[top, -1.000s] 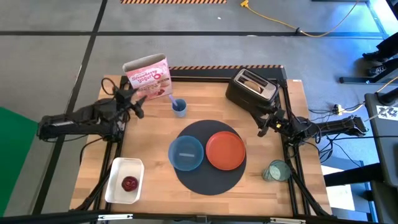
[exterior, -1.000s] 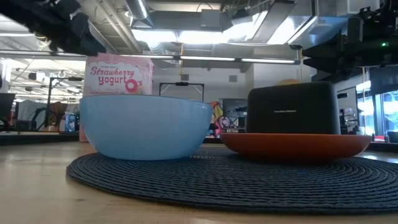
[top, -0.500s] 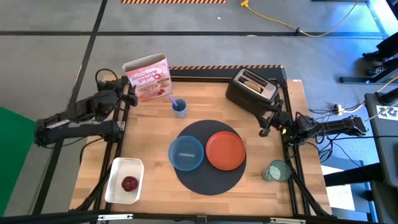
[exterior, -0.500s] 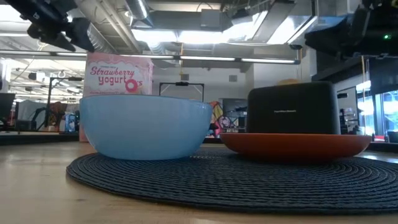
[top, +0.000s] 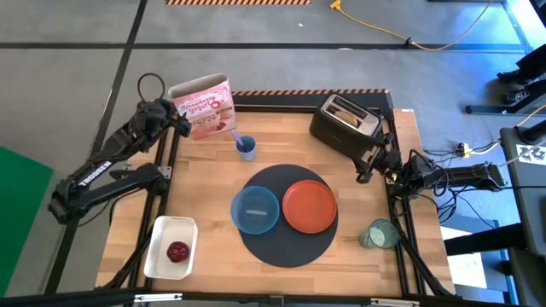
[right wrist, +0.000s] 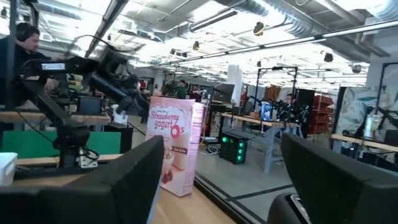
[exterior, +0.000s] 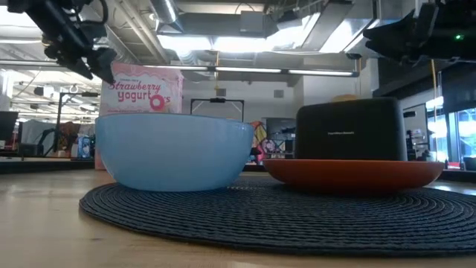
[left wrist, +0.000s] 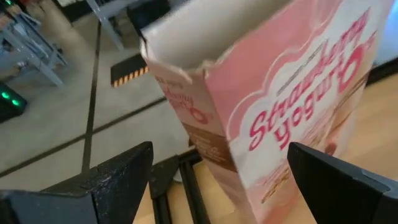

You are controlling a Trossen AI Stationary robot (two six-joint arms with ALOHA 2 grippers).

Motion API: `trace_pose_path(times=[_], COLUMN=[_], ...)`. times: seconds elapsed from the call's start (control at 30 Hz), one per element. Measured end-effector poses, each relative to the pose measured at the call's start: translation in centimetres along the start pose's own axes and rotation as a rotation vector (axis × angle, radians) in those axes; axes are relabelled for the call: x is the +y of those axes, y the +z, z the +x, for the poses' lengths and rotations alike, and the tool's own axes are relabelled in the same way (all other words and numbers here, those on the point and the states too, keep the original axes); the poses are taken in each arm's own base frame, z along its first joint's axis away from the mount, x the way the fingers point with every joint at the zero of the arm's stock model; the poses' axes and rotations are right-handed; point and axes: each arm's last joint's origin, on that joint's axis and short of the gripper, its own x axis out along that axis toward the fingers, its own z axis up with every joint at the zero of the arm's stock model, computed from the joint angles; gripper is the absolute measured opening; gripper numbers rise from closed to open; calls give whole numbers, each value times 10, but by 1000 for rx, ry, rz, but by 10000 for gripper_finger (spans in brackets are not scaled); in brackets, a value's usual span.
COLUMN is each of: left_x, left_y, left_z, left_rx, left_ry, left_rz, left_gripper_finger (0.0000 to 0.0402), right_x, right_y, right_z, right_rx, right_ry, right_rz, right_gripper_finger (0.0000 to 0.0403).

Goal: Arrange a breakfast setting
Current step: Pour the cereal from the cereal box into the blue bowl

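The pink cereal box (top: pixel 205 107) stands upright at the table's far left. My left gripper (top: pixel 179 121) is open beside the box's left side. In the left wrist view its fingers (left wrist: pixel 118 180) stand apart, with the box (left wrist: pixel 273 106) ahead between them and untouched. The dark round mat (top: pixel 286 247) holds the blue bowl (top: pixel 256 209) and the orange plate (top: pixel 309 206). The pale green cup (top: pixel 378 234) is at the right near edge. The dark red fruit (top: pixel 177 251) lies in the white tray (top: pixel 158 256). Bread sits in the black toaster (top: pixel 345 124). My right gripper (top: pixel 368 166) is open and empty beside the toaster.
A small blue cup (top: pixel 246 147) with a thin handle sticking out stands between the cereal box and the mat. The black frame rails run along the table's left and right edges. In the right wrist view a person (right wrist: pixel 25 37) shows in the room beyond.
My left gripper has gone toward the table's far left corner and turned to face the cereal box's left side; its arm has swung outward. My right gripper has risen a little. The table's things have kept still.
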Motion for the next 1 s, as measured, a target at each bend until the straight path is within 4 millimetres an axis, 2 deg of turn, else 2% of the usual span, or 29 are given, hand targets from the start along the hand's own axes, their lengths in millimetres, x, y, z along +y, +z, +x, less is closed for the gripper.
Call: trace_pose_path(times=[0.27,0.53,0.63,0.8,0.9,1.0], left_x=[19,27,26,25,24,22], left_y=[-4,-8,-9,-9,-9,-10], left_z=[26,27,26,26,26,26], left_rx=[133,144,154,154,155,155], left_ry=[6,-74,-103,-137,-147,-221], left_rz=[-26,-82,-104,-108,-105,-101], left_gripper_finger=[369,369,369,369,369,369], right_x=[-7,-9,-9,-4,-3,-5], right_y=[-2,-7,-4,9,26,33], right_z=[4,9,15,47,79,115], right_rx=[-12,11,42,226,289,393], right_ry=[20,51,58,72,58,73], right_rz=[48,80,90,46,16,-35], right_gripper_finger=[335,335,335,335,334,334])
